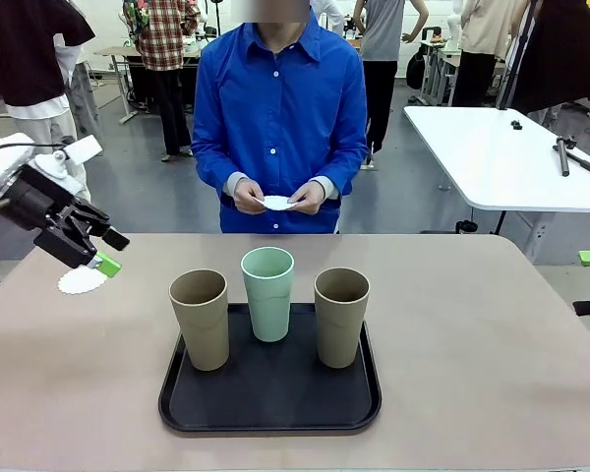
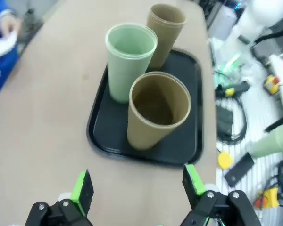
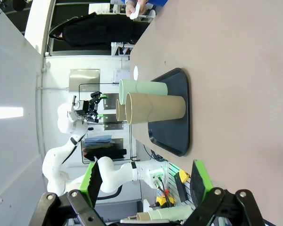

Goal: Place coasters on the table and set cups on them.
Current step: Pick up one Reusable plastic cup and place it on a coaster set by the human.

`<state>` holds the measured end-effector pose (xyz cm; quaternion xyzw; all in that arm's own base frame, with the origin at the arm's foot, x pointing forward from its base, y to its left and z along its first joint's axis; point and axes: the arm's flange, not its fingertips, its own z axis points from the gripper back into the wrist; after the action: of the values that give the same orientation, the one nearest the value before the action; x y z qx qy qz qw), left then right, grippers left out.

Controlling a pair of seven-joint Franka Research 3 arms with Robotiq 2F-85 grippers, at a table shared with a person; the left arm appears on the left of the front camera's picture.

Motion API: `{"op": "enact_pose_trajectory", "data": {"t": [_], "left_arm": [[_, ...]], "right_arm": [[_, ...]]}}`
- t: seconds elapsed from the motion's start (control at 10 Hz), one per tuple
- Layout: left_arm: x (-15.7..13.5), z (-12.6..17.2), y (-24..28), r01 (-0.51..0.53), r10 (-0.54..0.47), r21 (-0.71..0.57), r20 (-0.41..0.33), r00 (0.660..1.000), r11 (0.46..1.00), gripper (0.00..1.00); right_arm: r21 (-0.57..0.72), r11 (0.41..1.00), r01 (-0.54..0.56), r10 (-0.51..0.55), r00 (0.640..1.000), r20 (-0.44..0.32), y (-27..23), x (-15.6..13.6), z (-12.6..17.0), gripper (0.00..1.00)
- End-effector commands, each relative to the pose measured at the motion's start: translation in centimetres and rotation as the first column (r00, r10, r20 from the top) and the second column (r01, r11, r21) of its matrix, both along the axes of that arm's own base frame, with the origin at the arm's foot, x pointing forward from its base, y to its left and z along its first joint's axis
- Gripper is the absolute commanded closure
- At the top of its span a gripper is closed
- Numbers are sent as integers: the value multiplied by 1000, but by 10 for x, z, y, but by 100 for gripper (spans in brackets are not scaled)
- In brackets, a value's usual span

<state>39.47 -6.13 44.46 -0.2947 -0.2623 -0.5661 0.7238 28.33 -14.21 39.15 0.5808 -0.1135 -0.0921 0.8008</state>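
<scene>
Three cups stand on a black tray point(image 1: 270, 413) at mid-table: a tan cup point(image 1: 200, 320) on the left, a mint-green cup point(image 1: 267, 293) behind the middle, and a tan cup point(image 1: 341, 317) on the right. One white coaster point(image 1: 82, 280) lies on the beige table point(image 1: 472, 344) at the far left. My left gripper point(image 1: 113, 252) hovers well above the table, open. In the left wrist view the green fingers point(image 2: 82, 188) hold nothing and point at the cups point(image 2: 155, 110). The person's hands hold another coaster point(image 1: 275, 203). My right gripper point(image 3: 146, 181) is open and faces the tray point(image 3: 177, 117) from the side.
The person in a blue shirt stands at the table's far edge, behind the tray. A white rectangular table point(image 1: 511, 157) stands at the back right. Cables and tools point(image 2: 231, 89) lie off the table's edge in the left wrist view. Bare tabletop lies on both sides of the tray.
</scene>
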Motion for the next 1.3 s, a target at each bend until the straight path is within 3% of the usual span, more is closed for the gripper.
{"op": "enact_pose_trajectory", "data": {"t": [0.0, 0.2, 0.4, 0.6, 1.0, 1.2], "left_arm": [[19, -34, -5, 150, -163, -195, -55, 985, 969, 0], [19, -72, -4, 179, -222, -306, -113, 968, 935, 0], [23, -89, -4, 230, -261, -392, -27, 965, 891, 0], [16, -107, 4, 244, -227, -454, 93, 970, 857, 0], [21, -138, 1, 161, -134, -422, 92, 987, 892, 0], [28, -136, 1, 152, -141, -406, 57, 988, 901, 0]], "right_arm": [[13, 1000, -1, 1, 1000, 13, 0, 1, 1, 0], [13, 1000, -1, 1, 1000, 13, 0, 1, 1, 0], [13, 1000, -1, 1, 1000, 13, 0, 1, 1, 0], [13, 1000, -1, 1, 1000, 13, 0, 1, 1, 0], [13, 1000, -1, 1, 1000, 13, 0, 1, 1, 0], [13, 1000, -1, 1, 1000, 13, 0, 1, 1, 0]]}}
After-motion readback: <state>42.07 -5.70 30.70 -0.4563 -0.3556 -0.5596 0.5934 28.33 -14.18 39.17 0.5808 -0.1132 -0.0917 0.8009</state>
